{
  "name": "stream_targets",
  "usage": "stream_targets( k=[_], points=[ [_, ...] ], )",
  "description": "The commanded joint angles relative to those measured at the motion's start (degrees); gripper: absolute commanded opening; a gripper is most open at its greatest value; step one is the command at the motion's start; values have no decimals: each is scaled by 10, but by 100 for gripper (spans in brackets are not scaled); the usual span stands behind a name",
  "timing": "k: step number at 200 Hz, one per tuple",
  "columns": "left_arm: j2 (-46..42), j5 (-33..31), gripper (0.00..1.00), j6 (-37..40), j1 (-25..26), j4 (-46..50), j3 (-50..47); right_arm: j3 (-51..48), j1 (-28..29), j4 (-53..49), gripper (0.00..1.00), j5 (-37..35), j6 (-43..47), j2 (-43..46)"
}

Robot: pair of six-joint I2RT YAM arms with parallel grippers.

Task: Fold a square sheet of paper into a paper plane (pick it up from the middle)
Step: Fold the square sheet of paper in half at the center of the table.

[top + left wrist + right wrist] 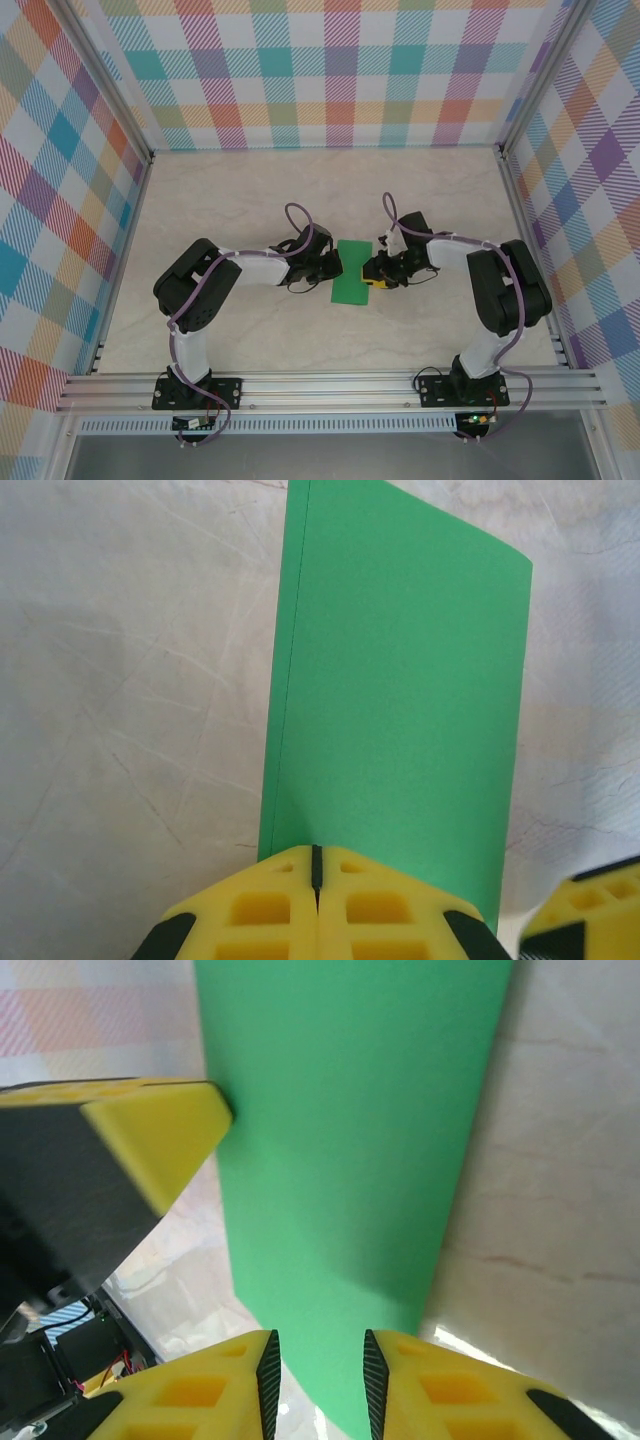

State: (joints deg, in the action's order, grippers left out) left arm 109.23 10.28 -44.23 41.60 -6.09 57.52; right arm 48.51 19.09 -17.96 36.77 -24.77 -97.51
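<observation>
Paper count: one sheet of paper, bright green; from above it is a rectangle, longer than wide, near the middle of the surface, between the two grippers. In the left wrist view the sheet shows a second edge line just inside its left long side, so two layers lie one over the other there. In the right wrist view the sheet has a soft shadow beside it on the surface; whether it rests flat on the surface cannot be told.

Gripper count: two. The left gripper stands at the sheet's left edge. In its own wrist view its two yellow fingers meet along a thin seam with no gap; the sheet runs away from under their tips, face up, not pinched between them. The right gripper stands at the sheet's right edge. In its own wrist view its two yellow fingers stand a narrow gap apart; the sheet's near end is seen through that gap, and neither finger clamps it. At the upper left of that view, one yellow tip of the left gripper meets the sheet's side edge.

Arm count: two arms, white and black, bent at the elbow; both bases are bolted to one aluminium rail at the near edge. Purple cables: one per arm, two in all. Plaid wall panels: three, at the left, back and right of the surface.
</observation>
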Motion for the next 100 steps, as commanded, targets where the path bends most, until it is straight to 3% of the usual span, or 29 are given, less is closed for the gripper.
stream_targets(
  k=[1, 57, 100],
  points=[
    [15, -2, 0, 3, 4, 101, -34, -21, 16, 4, 32, 24, 7, 8],
    [11, 1, 0, -2, 4, 90, -42, -44, 43, 6, 31, -34, 9, -39],
    [5, 0, 0, -4, 4, 90, -43, -59, 45, 8, 32, 1, 5, 19]
  ],
)
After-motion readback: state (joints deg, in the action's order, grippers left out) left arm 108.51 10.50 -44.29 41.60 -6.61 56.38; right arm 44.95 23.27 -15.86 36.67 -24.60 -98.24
